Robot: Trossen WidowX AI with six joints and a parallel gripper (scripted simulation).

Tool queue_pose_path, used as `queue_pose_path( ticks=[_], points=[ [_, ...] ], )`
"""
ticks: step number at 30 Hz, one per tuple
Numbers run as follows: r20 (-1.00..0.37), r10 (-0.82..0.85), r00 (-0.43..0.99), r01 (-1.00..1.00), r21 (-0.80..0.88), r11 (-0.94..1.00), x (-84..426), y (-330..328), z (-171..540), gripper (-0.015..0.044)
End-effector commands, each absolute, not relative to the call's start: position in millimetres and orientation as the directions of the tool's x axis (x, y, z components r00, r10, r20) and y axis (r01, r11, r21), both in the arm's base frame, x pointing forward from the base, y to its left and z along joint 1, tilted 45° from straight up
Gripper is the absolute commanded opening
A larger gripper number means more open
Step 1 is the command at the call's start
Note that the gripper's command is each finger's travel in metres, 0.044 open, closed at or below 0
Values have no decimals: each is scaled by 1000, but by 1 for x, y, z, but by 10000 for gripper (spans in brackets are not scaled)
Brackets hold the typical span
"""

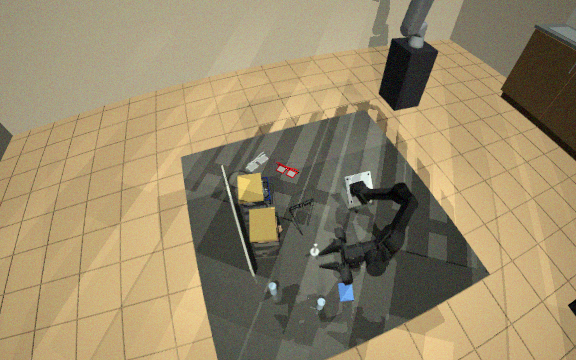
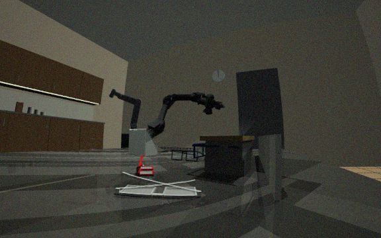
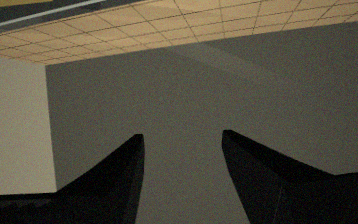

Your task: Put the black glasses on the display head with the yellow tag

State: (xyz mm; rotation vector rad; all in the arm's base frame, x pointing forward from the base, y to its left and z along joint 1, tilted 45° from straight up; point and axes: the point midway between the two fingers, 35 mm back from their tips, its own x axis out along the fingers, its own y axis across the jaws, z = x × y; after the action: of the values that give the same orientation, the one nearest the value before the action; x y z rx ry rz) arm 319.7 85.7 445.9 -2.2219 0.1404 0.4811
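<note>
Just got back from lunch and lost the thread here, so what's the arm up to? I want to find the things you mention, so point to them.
The black arm's gripper [image 1: 321,260] [image 2: 223,106] [image 3: 183,139] is raised, fingers partly open with nothing between them. It is handling nothing at this moment. The black glasses [image 1: 301,210] lie on the dark mat [image 1: 418,290], not on a display head. Blue glasses [image 1: 267,190] [image 2: 199,150] are at one of the two heads. Red glasses [image 1: 287,168] [image 2: 145,170] lie apart.

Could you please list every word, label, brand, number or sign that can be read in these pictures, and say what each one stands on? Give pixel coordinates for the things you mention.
There is no readable text in any view.
The round wall clock [image 2: 218,75] shows a pale face, too blurred for any numerals to be read.
The blue square [image 1: 346,292] shows no lettering that can be made out.
</note>
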Motion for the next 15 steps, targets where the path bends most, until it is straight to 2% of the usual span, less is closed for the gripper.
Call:
queue_pose_path(
  ticks=[1,7,11,15],
  points=[
    [-547,58,835,-439,-726,-529,358,81,384,200],
    [-758,51,650,-727,-640,-247,393,46,283,200],
    [-846,75,528,-846,-532,-47,399,21,229,200],
    [-913,168,372,-916,-332,225,396,3,168,200]
  ],
)
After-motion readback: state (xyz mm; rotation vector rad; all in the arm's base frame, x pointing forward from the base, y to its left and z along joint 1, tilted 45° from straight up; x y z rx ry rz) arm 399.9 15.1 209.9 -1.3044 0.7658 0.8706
